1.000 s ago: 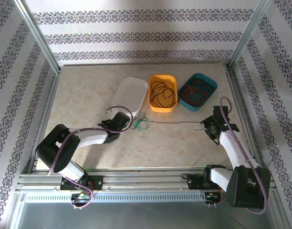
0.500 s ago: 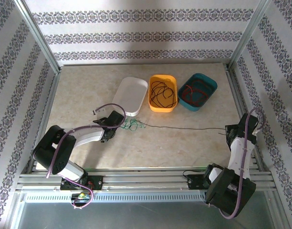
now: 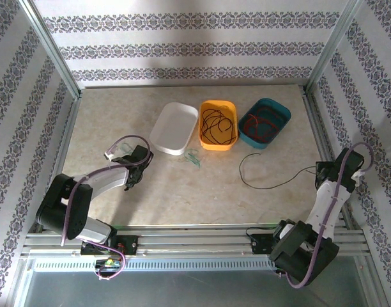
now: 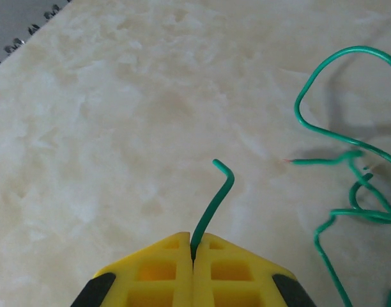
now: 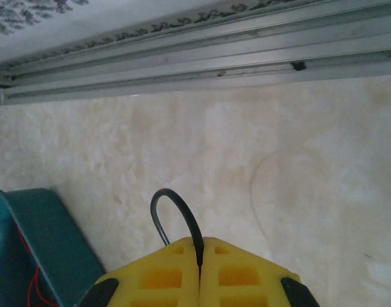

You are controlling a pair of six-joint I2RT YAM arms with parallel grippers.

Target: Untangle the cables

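With the left gripper (image 4: 194, 248) clamped tight on one end of the green cable (image 4: 213, 206), whose knot lies just near the white tray (image 3: 174, 128), and the right gripper (image 5: 200, 251) pinching the black cable (image 5: 177, 210) that trails left across the table (image 3: 119, 121), each should draw away slowly to avoid fresh snags.

A green cable (image 3: 192, 158) lies as a small loose tangle at the centre of the table (image 3: 119, 121). In the left wrist view its loops sprawl at 3 o'clock, and a hooked green tip sticks out toward 12 from the clamped left gripper (image 4: 193, 248). A black cable (image 3: 266, 188) lies slack at 4 o'clock in an open curve, one end pinched in the right gripper (image 5: 200, 248). Dark cables (image 3: 218, 126) coil in the orange tray (image 3: 229, 104) at 1 o'clock; red cables (image 3: 258, 126) in the teal tray (image 3: 283, 111) at 2 o'clock
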